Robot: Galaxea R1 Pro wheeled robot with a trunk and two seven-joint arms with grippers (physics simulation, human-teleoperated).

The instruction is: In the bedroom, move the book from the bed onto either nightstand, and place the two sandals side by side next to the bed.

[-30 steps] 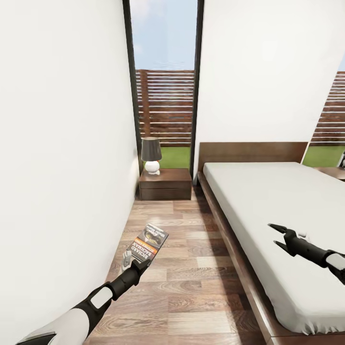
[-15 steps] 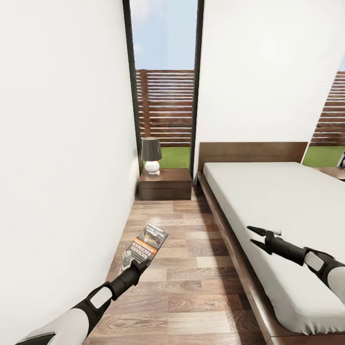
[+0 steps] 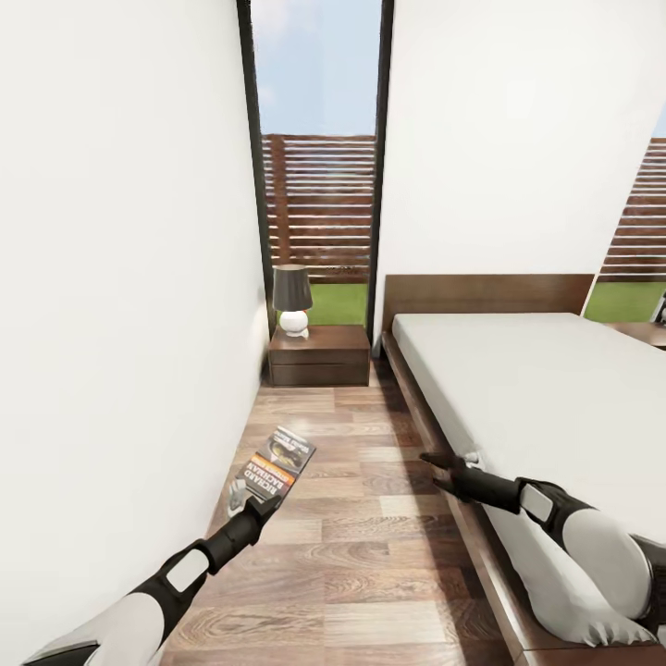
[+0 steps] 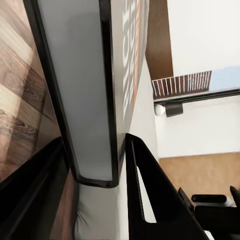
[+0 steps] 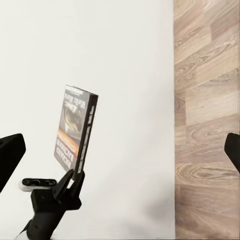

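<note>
The left tool (image 3: 252, 502) is clamped on the lower edge of the book (image 3: 274, 468), and in the left wrist view the two fingers (image 4: 150, 200) pinch the book (image 4: 95, 100) between them. It holds the paperback out low over the plank floor (image 3: 370, 555), cover up, in almost the same spot as a second ago.

What has changed is the right arm: half a second ago its tool hung over the mattress, and now the right tool (image 3: 435, 470) has swung down and inward to the near side rail of the bed (image 3: 555, 388), jaws parted and holding nothing (its fingertips sit wide apart at the edges of the right wrist view). That looks like tucking the free arm out of the way before carrying on.

The book is off the bed, and the nightstand (image 3: 318, 354) stands well ahead in the corner by the window (image 3: 319, 185), a lamp (image 3: 292, 298) on its top; so the carry is still to finish. White walls close in on the left, leaving a narrow aisle beside the bed.
</note>
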